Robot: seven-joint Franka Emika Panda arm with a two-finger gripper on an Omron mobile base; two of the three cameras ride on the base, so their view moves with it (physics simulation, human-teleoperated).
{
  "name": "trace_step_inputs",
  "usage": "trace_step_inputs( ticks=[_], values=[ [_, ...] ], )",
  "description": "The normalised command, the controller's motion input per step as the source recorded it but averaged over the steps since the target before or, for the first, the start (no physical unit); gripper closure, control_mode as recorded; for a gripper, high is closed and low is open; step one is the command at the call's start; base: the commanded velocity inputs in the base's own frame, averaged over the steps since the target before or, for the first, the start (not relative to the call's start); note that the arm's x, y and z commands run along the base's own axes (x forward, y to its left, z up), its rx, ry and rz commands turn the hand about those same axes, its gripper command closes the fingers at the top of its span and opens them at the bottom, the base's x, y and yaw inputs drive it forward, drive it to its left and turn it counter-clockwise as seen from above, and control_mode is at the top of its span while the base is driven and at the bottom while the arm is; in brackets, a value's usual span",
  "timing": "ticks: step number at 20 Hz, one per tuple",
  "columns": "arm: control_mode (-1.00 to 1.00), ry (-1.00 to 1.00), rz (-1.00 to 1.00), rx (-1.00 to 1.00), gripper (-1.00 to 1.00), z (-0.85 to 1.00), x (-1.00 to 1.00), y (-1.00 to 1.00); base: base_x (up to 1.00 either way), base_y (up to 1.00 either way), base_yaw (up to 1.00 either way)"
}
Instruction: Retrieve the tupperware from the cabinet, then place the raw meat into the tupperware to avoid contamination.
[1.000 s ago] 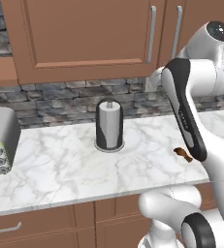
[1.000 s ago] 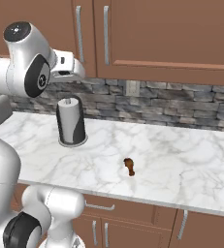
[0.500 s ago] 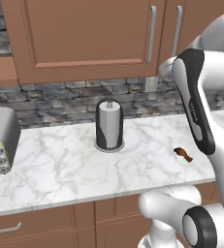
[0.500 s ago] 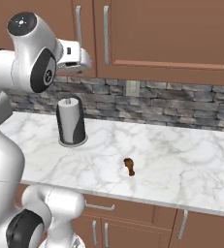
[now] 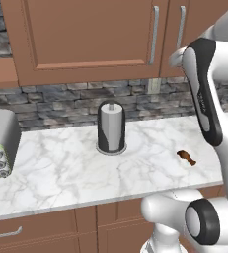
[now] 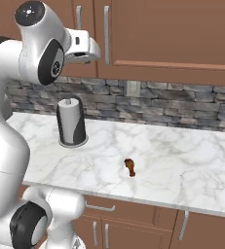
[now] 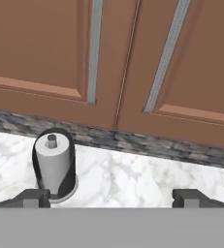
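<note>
We face the closed cabinet [image 7: 60, 53], fingers [image 7: 31, 197] spread wide and empty.
Its upright handles [image 7: 94, 51] stand straight ahead; the tupperware presumably sits inside, meat [image 6: 130, 167] lying on the bench [image 6: 182, 170] below.

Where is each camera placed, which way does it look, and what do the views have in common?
Left base view: behind the arm on its left, looking forward and down at the counter; the white arm rises at lower right.
Right base view: behind the arm on its right, facing the same counter; the arm rises at lower left toward the cabinet.
Hand view: on the hand, facing the closed cabinet doors; the open pincer shows its tips at the bottom.
Shared: both base views show the paper towel roll and the raw meat; the hand view shares the roll.
</note>
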Motion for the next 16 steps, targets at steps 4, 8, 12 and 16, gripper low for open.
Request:
trace_step_inputs(
  ticks=[4,8,12,16],
  values=[
    [-1.00,-0.06,-0.03,0.06,-1.00,0.19,0.00,-0.32,0.00,0.00,0.00],
    [-1.00,-0.11,0.00,0.09,-1.00,0.16,0.04,-0.30,0.00,0.00,0.00],
    [-1.00,-0.14,0.01,0.07,-1.00,0.07,0.13,-0.21,0.00,0.00,0.00],
    [-1.00,-0.12,0.00,0.05,-1.00,0.01,0.29,-0.05,0.00,0.00,0.00]
  ],
)
